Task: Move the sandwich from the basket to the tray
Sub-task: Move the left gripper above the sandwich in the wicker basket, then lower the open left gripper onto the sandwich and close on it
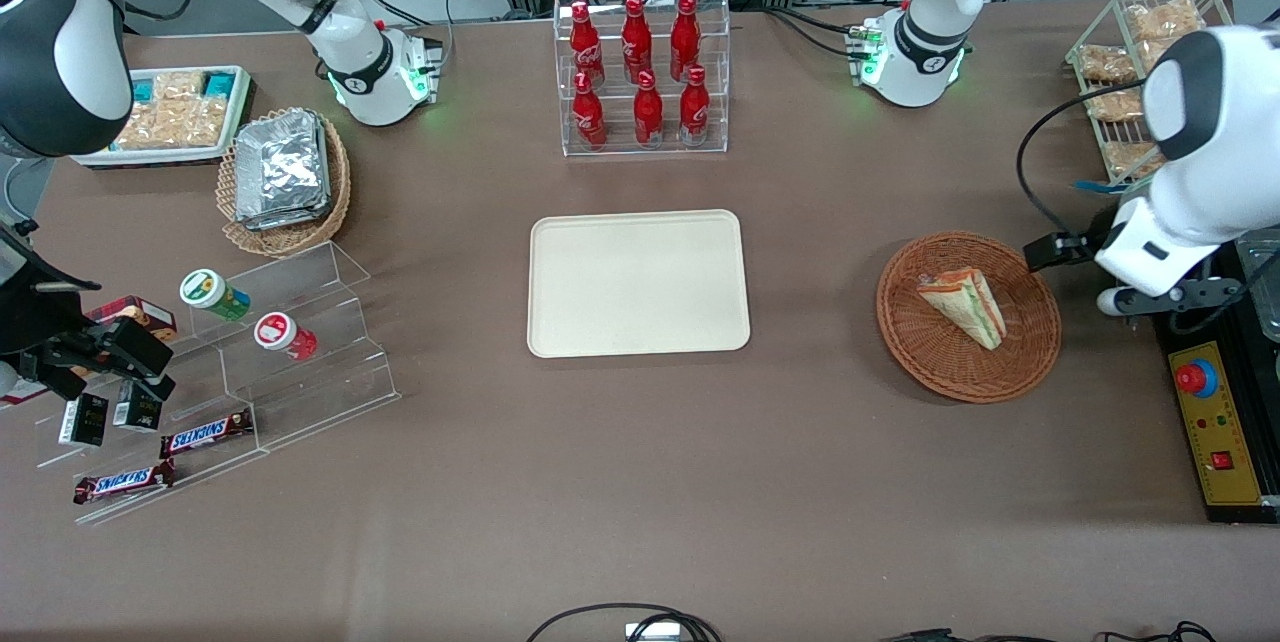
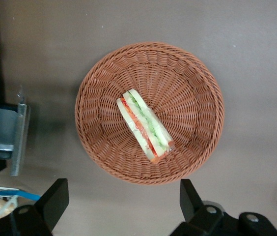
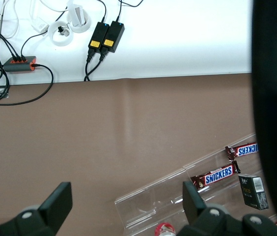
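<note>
The sandwich [image 1: 965, 305] [image 2: 145, 125] lies on its side in the basket [image 1: 1030, 347] [image 2: 192, 88], near the working arm's end of the worktop [image 1: 640, 482]; the tool [image 2: 124, 199] hangs above the basket's edge, fingers [image 2: 55, 196] spread wide, holding nothing; the tray [image 1: 638, 283] sits bare at the worktop's centre, well apart from the basket.

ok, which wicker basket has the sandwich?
The reddish-brown basket by the end effector, holding the sandwich; the lighter tan basket holds foil packs.
</note>
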